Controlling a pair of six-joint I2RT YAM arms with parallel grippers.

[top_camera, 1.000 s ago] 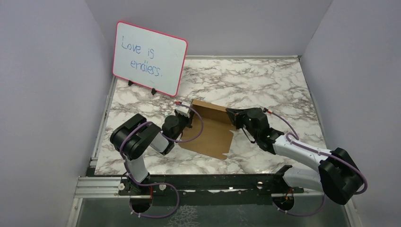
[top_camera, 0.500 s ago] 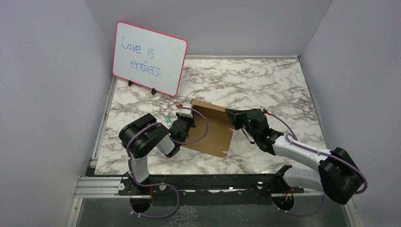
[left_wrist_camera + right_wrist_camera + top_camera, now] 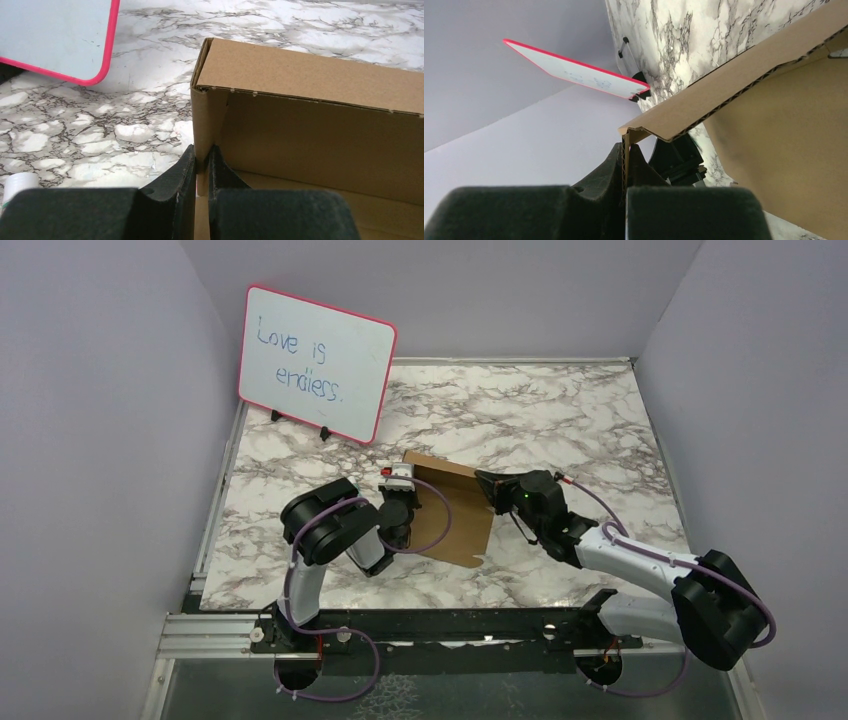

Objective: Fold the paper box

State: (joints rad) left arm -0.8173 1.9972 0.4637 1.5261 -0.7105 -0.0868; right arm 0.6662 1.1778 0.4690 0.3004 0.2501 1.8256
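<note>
Pinching the partly folded paper box (image 3: pixel 455 520) from both sides, clamping the left gripper (image 3: pixel 201 165) onto its upright left wall and the right gripper (image 3: pixel 625 165) tight onto a raised cardboard edge, holding it at the middle of the marble table (image 3: pixel 560 410), near the pink-framed whiteboard (image 3: pixel 315 362).

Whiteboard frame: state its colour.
Pink, running around the whiteboard; clearest in the top external view.

A pink-framed whiteboard (image 3: pixel 316 364) is propped upright at the far left of the marble-patterned counter (image 3: pixel 560 410); "Love is endless." is written on it in blue.
</note>
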